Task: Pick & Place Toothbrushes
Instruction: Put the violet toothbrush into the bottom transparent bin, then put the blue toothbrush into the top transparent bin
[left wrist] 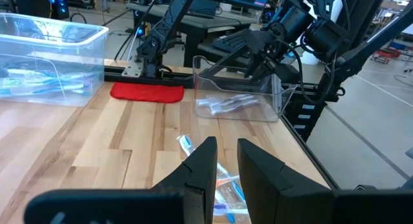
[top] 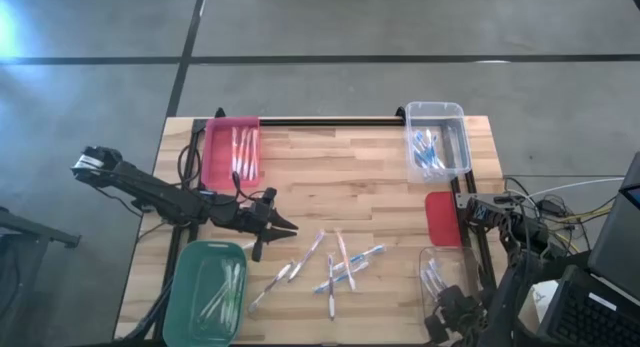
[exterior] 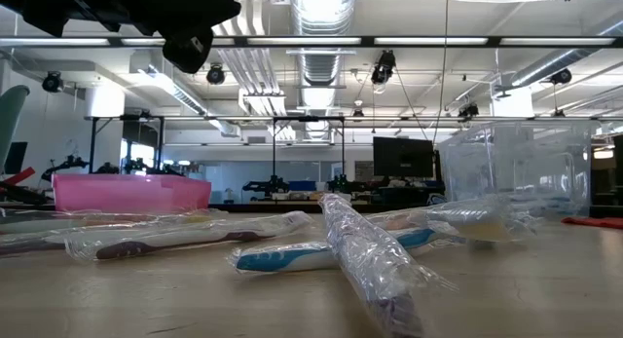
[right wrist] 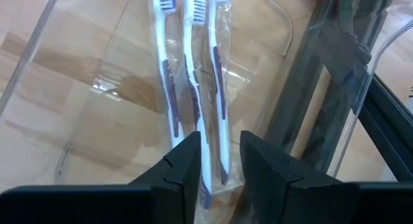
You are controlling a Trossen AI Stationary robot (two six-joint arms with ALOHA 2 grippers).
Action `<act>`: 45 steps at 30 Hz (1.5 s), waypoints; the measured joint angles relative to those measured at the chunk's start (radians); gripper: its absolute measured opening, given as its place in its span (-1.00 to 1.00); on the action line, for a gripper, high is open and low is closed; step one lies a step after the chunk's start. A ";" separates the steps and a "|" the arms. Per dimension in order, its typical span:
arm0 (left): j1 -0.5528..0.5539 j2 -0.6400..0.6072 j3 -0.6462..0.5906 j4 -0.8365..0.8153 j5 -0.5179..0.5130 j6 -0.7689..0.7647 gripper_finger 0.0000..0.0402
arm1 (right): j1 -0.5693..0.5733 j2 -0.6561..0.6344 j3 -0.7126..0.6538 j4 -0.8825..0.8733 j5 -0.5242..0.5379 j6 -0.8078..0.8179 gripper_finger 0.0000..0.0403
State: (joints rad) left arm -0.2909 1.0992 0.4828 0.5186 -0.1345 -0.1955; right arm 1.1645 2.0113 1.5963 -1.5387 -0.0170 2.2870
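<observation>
Below: wrapped toothbrushes (right wrist: pixel 193 69) in clear bin (right wrist: pixel 39 50), right gripper (right wrist: pixel 217 161) jaws parted, empty.

The right gripper (right wrist: pixel 218 161) hangs over a clear bin (right wrist: pixel 45 30) on the wooden table (right wrist: pixel 26 159). Three wrapped toothbrushes (right wrist: pixel 192 75) lie side by side in the bin. The fingers (right wrist: pixel 182 166) stand a little apart, maybe touching the middle toothbrush.

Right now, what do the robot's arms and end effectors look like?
Both arms are dark, jointed and slim. The left arm has a pale marking near its base and ends in a tapering black left end effector. The right end effector has two flat, angular black fingers. Cables trail beside the right arm.
</observation>
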 joint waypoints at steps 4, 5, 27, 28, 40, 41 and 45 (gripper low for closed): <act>0.000 0.000 0.000 0.000 0.000 0.000 -0.67 | 0.000 -0.015 0.000 0.001 -0.010 -0.015 -0.42; 0.000 0.000 0.000 0.000 0.000 0.000 -0.67 | 0.000 -0.027 0.000 -0.001 -0.012 -0.015 -0.40; 0.000 0.000 0.000 -0.006 0.000 -0.006 -0.67 | -0.202 -0.217 0.000 -0.005 0.443 -0.272 -0.55; 0.000 0.000 0.000 -0.007 0.000 -0.015 -0.67 | -0.223 -0.217 0.000 -0.003 0.445 -0.330 -0.57; 0.000 -0.001 0.000 -0.177 0.008 -0.085 -0.67 | -0.440 -0.219 0.000 0.059 0.599 -0.902 -0.65; 0.000 -0.001 0.000 -0.192 0.009 -0.093 -0.67 | -0.453 -0.219 0.000 0.071 0.599 -0.939 -0.63; 0.000 -0.001 0.000 -0.222 0.010 -0.143 -0.67 | -0.499 -0.219 0.000 0.111 0.597 -1.090 -0.53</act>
State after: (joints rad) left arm -0.2905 1.0985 0.4828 0.2963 -0.1248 -0.3387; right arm 0.6651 1.7927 1.5967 -1.4275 0.5801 1.1970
